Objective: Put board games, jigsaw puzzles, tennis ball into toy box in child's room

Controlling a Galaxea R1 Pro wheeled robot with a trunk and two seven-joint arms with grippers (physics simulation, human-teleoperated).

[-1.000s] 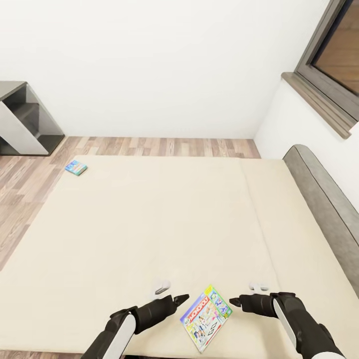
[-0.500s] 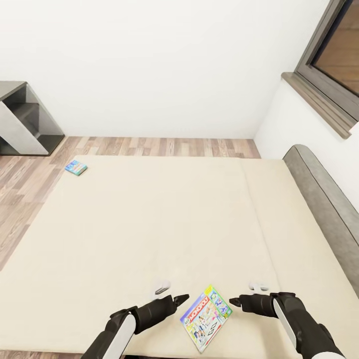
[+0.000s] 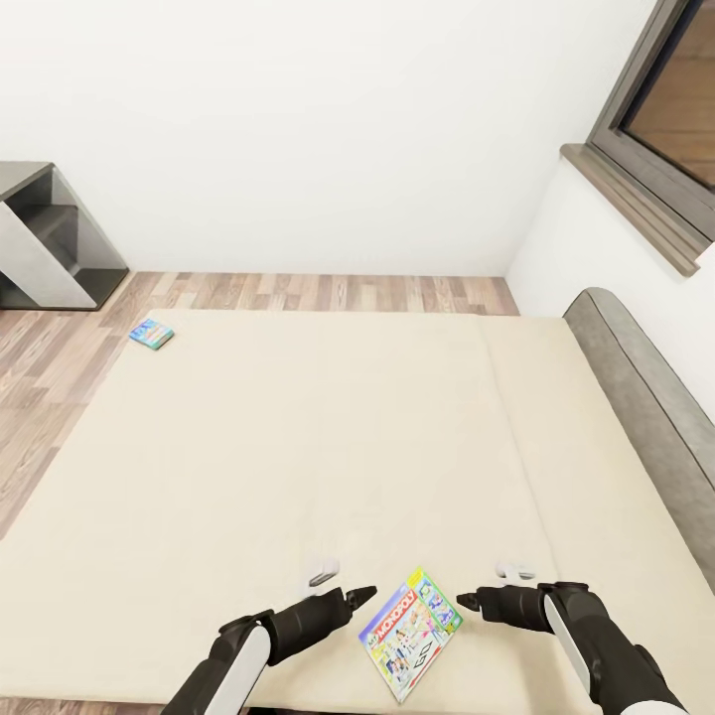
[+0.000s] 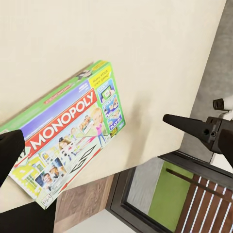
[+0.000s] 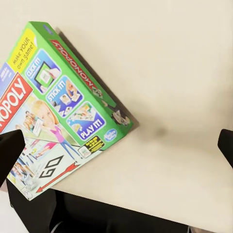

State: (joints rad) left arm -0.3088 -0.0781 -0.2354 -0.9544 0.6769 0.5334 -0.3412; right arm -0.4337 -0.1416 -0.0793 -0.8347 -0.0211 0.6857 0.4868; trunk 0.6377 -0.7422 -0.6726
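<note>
With the Monopoly box [image 3: 410, 632] lying flat near the bed's [image 3: 298, 447] front edge, the left gripper [image 3: 359, 596] and right gripper [image 3: 467, 601] flank it, fingers open and empty, so the next move is probably closing in to lift it.

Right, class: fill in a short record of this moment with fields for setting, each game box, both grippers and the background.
Setting: bed with beige mattress, grey headboard
Monopoly box: flat near the bed's front edge, between the grippers
Blue box: far left corner of the bed
Left gripper: beside the Monopoly box, not touching
Right gripper: beside it, not touching
Background: grey shelf unit, window
</note>
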